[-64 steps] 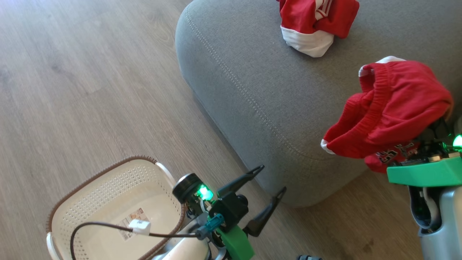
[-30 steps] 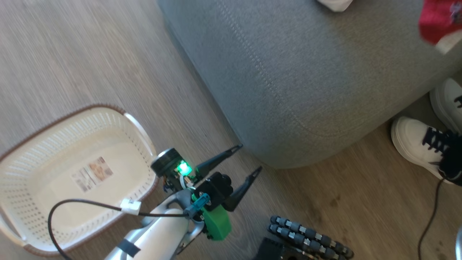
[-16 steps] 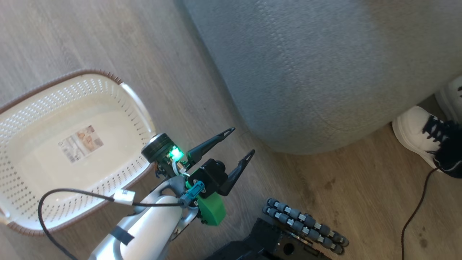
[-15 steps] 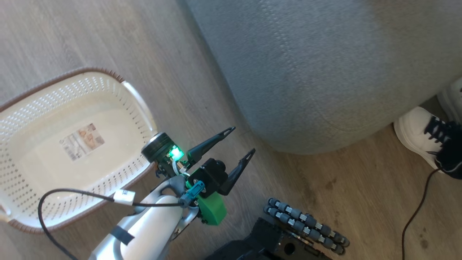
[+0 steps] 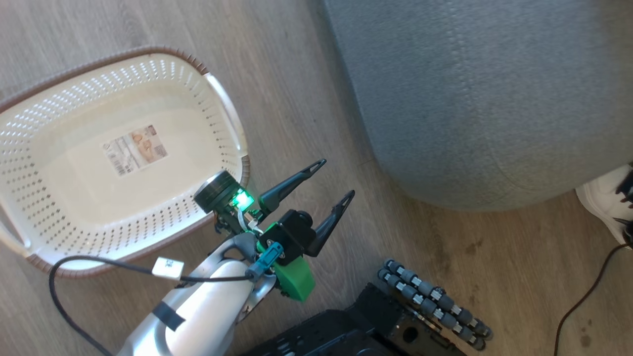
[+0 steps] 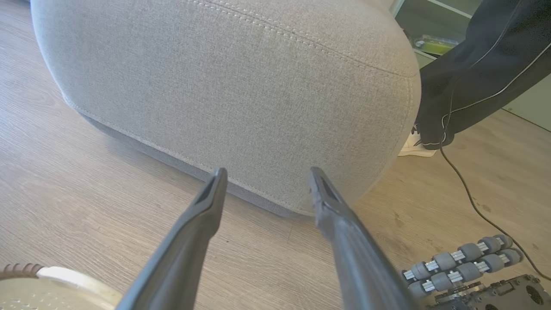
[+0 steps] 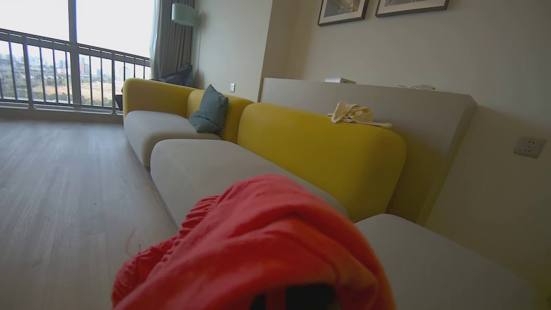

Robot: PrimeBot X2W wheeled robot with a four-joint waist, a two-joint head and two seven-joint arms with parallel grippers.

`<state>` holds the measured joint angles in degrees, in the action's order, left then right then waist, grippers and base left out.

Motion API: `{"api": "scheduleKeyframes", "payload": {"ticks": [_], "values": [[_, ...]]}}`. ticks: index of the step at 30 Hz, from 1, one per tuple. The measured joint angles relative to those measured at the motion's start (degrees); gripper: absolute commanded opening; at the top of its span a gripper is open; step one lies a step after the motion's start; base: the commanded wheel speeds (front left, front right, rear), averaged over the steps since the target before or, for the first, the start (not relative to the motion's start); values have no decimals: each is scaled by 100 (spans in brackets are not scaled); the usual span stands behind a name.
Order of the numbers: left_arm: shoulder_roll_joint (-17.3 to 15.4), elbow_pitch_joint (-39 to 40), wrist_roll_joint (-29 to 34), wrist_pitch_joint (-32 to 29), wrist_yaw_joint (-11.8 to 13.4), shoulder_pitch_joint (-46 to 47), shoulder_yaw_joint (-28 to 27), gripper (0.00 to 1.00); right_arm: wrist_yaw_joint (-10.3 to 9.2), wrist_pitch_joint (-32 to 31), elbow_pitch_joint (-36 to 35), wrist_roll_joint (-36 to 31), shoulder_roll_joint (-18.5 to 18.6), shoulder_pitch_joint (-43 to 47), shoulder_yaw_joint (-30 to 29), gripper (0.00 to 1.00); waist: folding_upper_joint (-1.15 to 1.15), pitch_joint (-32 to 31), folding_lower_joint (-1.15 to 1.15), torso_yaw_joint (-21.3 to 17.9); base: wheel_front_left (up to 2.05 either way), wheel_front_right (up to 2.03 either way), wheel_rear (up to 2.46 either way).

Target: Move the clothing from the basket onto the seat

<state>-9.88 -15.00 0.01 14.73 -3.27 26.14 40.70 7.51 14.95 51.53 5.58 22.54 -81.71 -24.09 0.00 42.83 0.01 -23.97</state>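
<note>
Holding left hand released above the floor, between basket on the left and seat on the right; clenching red clothing in right hand, yellow sofa back beyond.

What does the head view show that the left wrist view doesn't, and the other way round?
Head view: the inside of the basket with the paper label on its floor, plus the pale left forearm. Left wrist view: a person's dark trouser leg beside the seat. Shared: the seat, the open left gripper, a bit of basket rim, grey rollers, a white shoe, wooden floor.
</note>
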Motion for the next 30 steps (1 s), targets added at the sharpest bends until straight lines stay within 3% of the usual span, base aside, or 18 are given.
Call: {"api": "scheduleKeyframes", "payload": {"ticks": [4, 11, 21, 22, 23, 30], "values": [[-1, 76, -1, 0, 49, 1, 0, 100, 0, 0, 419, -109, -15, -10, -252, 0, 0, 126, 0, 116, 0, 0, 0], [0, 123, -63, 0, 102, 2, -7, 100, 0, -203, 2007, -346, -100, -3, -165, 0, 0, 205, -1, 171, 0, 0, 0], [8, 118, -64, 0, 119, 2, -3, 100, 0, -966, 2306, -300, -216, -10, 283, 3, 0, 187, -1, 123, 0, 0, 0], [9, 113, -76, 0, 119, 2, -3, 100, 0, -1053, 2319, -226, -236, -10, 292, 45, 0, 175, -1, 124, 0, 0, 0], [13, 105, -108, 0, 118, 2, -4, 100, 0, -1089, 2336, -183, -238, -6, 326, 100, 0, 158, -1, 126, 0, 0, 0], [83, 60, -137, 0, 92, 2, -3, 100, 0, -1177, 2361, -144, -158, -2, 670, 100, 0, -27, -1, 172, 0, 0, 0]]}}
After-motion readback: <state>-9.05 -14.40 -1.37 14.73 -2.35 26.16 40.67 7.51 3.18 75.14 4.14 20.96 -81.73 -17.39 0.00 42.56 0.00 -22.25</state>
